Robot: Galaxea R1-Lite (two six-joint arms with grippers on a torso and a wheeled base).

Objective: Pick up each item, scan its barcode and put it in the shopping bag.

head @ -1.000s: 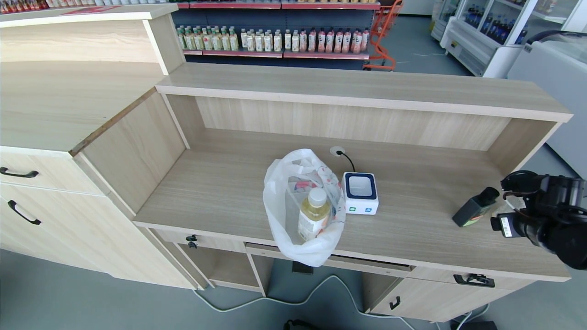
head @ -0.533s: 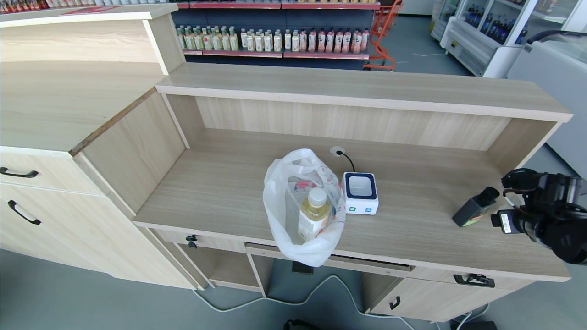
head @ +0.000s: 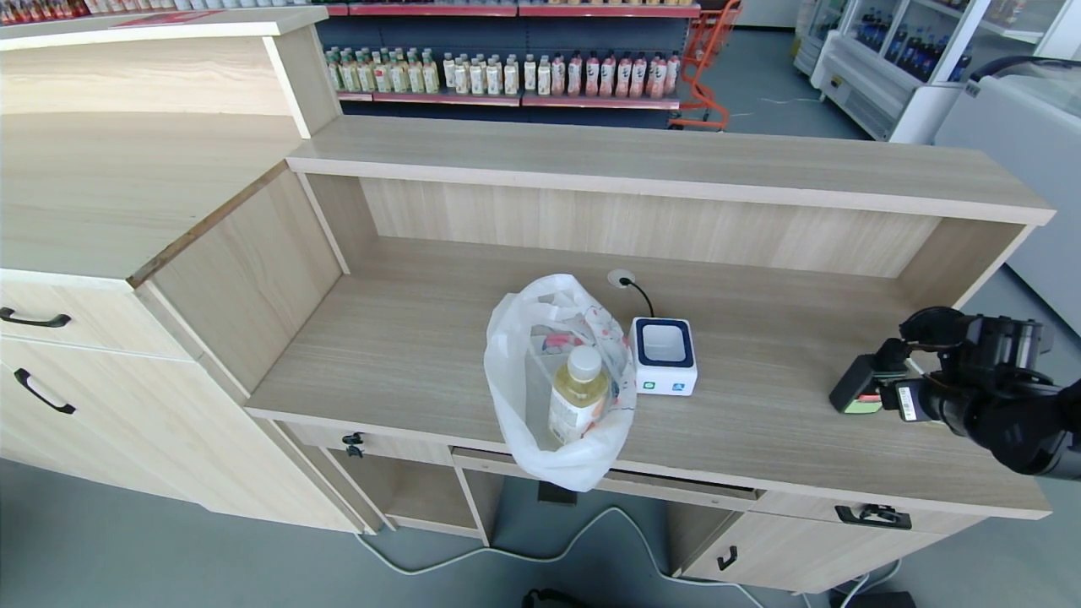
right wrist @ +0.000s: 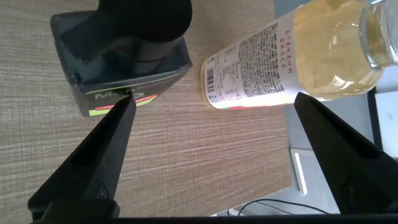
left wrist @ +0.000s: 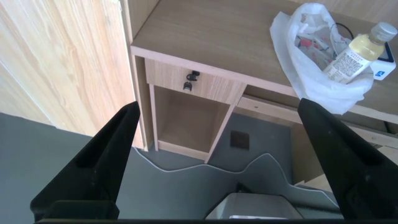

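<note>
The white shopping bag [head: 540, 397] stands at the counter's front edge with a yellow tea bottle [head: 578, 393] upright inside it. Right beside it sits the white barcode scanner [head: 665, 355]. Far right on the counter stands a dark grey container with a black cap [head: 855, 387], also [right wrist: 118, 59]. Next to it stands a second yellow tea bottle [right wrist: 298, 56], barcode facing my right wrist camera. My right gripper [right wrist: 214, 102] hangs open just above these two, holding nothing. My left gripper [left wrist: 217, 106] is open and empty off the counter's front left, with the bag [left wrist: 314, 59] beyond it.
The wooden counter [head: 405, 346] has a raised back wall and side walls. A cable [head: 638, 291] runs from the scanner to a hole in the top. Drawers and an open cubby [left wrist: 186, 121] lie under the front edge. A taller cabinet [head: 127, 194] stands at the left.
My right arm has moved left and a little forward over the counter, and now partly covers the dark container. The bag, scanner and bagged bottle have not moved.
</note>
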